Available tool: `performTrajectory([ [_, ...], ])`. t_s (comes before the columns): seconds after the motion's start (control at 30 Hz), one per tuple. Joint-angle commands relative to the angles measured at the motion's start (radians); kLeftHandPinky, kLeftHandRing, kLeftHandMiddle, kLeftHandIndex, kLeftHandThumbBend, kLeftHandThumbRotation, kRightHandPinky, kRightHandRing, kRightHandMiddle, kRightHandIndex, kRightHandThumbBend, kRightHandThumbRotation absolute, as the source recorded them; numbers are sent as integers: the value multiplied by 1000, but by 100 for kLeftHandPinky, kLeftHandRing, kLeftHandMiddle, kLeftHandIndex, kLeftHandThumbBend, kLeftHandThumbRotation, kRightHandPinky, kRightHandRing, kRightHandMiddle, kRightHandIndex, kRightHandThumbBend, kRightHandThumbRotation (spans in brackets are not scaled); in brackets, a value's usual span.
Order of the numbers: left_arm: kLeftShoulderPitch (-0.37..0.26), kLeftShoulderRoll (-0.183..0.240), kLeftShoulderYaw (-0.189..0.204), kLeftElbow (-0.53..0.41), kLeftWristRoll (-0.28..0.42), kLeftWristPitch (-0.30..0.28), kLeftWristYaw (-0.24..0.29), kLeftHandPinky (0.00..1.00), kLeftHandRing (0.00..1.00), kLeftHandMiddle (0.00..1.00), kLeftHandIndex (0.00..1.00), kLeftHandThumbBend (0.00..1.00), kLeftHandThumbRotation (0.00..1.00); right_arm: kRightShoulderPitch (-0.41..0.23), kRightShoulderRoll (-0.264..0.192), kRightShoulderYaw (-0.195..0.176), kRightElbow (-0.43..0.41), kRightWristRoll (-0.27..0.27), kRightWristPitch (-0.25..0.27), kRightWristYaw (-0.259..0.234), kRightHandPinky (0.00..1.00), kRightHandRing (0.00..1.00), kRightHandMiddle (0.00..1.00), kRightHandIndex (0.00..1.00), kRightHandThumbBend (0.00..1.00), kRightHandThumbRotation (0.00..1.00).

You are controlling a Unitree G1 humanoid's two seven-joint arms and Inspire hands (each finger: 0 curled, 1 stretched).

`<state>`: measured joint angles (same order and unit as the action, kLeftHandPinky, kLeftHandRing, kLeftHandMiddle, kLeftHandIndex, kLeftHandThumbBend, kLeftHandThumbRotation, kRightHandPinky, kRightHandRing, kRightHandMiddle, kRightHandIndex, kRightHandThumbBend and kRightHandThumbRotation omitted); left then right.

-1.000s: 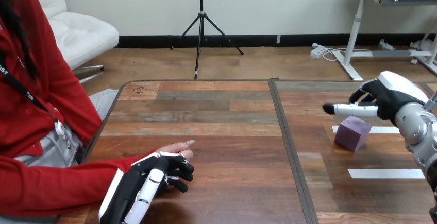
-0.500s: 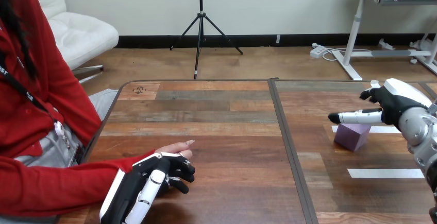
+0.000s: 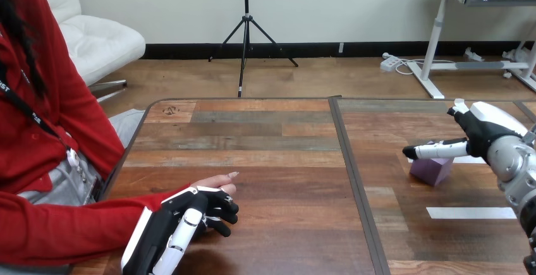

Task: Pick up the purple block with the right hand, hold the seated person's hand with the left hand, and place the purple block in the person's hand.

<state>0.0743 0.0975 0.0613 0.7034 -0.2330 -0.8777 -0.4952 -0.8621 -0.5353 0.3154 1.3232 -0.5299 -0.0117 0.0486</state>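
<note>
**Right hand over block; left hand on person's hand**

The right hand (image 3: 485, 129) is hanging over the purple block (image 3: 430, 171), close to the right edge of the table (image 3: 265, 155), about midway between its far and near edges. The hand is standing open and spread: one long finger (image 3: 437, 150) is reaching out straight toward the table's middle and crossing the block's top edge, while the other fingers are pointing up and away behind the palm. Whether that finger is touching the block cannot be told. Nothing is being held in this hand. The block is sitting flat on the table, right of the dark seam (image 3: 351, 174) that is running from far edge to near edge. A white tape strip (image 3: 471, 212) is lying nearer the near edge, apart from the block.

The left hand (image 3: 170, 227) is raised above the near left corner, on top of the person's hand (image 3: 213, 181). Its fingers are curling down over that hand and closing on it. The person's hand is held up above the table, with its fingertips showing past the robot's fingers on the far side.
</note>
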Motion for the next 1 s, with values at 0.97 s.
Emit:
performTrajectory([
  [0.97,-12,3,18,-34,-21,-16,-11,46,56,58,54,52,80,38,89,-4,11,15,11,-5,83,94,95,94,100,54],
])
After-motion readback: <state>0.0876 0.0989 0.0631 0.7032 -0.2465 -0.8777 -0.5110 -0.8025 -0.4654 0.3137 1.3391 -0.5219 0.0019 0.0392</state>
